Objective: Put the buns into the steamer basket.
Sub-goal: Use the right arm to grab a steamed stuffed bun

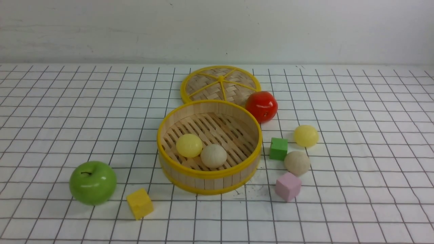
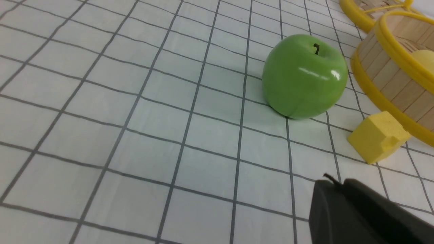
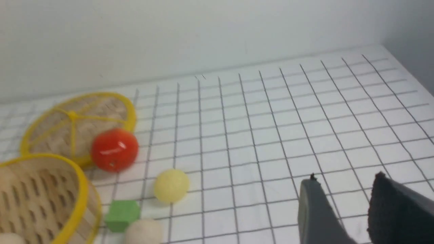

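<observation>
Two buns, one yellow point(image 1: 189, 145) and one off-white point(image 1: 214, 156), sat side by side on the slatted floor of the steamer basket point(image 1: 209, 174). The other two were on the table point(image 1: 366, 210) to the basket's right: a yellow bun point(image 1: 306, 136) and, nearer the robot, a beige bun point(image 1: 297, 163). Beside that pair stood a green cube point(image 1: 278, 149), and a pink cube point(image 1: 288, 186) lay just in front of the beige one. A red apple point(image 1: 261, 106) rested by the basket's far right side, near the woven lid point(image 1: 220, 84) behind it. Off to the left were a green apple point(image 1: 93, 183) and a yellow cube point(image 1: 139, 204). The right hand point(image 3: 346, 178) was open and empty; the left hand's point(image 2: 334, 181) fingertips were nearly together, holding nothing.
</observation>
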`<state>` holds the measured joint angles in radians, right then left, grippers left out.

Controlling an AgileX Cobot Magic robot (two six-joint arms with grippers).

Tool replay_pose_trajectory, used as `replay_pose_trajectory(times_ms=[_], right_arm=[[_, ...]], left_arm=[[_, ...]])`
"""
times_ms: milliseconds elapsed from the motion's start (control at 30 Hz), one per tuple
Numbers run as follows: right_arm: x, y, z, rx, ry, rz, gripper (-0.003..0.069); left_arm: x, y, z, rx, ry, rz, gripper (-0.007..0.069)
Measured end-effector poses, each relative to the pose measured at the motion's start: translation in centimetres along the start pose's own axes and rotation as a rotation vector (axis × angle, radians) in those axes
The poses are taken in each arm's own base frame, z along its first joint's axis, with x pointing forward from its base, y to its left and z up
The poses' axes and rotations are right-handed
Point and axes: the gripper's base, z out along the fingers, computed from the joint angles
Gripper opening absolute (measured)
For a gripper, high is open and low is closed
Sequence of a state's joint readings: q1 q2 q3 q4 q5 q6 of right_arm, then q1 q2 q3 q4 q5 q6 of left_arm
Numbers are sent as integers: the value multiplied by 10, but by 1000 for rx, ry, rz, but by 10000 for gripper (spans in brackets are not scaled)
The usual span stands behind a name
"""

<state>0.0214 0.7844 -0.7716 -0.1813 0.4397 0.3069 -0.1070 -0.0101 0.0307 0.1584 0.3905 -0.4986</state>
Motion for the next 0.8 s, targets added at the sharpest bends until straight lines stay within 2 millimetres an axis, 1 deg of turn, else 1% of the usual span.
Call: replay_pose_trajectory(times_ms=[33,67,100,200,233,300,333,400,433,467,500,600,633,700,733,767,800], right_arm=[[1,1,8,2,16,-7,239],[4,2,25,0,47,-14,239],[7,5,37,-8,80,-14,239],[17,14,63,-35,172,-31,239],[18,16,65,-41,179,-36,239],[26,30,92,-67,300,-93,239],[26,32,94,-71,304,-96,239],[25,46,115,-84,398,-133,239],[18,58,133,-88,449,-151,239],[18,58,133,-88,456,-153,239],[12,66,148,-87,484,-162,239],[8,78,178,-83,552,-152,239],[10,82,191,-83,578,-141,239],[17,87,210,-88,613,-118,239],[18,88,212,-88,617,-115,239],[26,92,228,-93,646,-95,239],[27,92,229,-93,649,-93,239]], left_arm=[[0,0,0,0,0,0,35],[0,0,0,0,0,0,36],[0,0,0,0,0,0,38],[0,0,0,0,0,0,39],[0,0,0,0,0,0,39],[0,0,0,0,0,0,40],[0,0,0,0,0,0,41],[0,0,0,0,0,0,44],[0,0,0,0,0,0,47],[0,0,0,0,0,0,48],[0,0,0,0,0,0,49],[0,0,0,0,0,0,53],[0,0,0,0,0,0,55],[0,0,0,0,0,0,57],[0,0,0,0,0,0,57],[0,0,0,0,0,0,57],[0,0,0,0,0,0,57]])
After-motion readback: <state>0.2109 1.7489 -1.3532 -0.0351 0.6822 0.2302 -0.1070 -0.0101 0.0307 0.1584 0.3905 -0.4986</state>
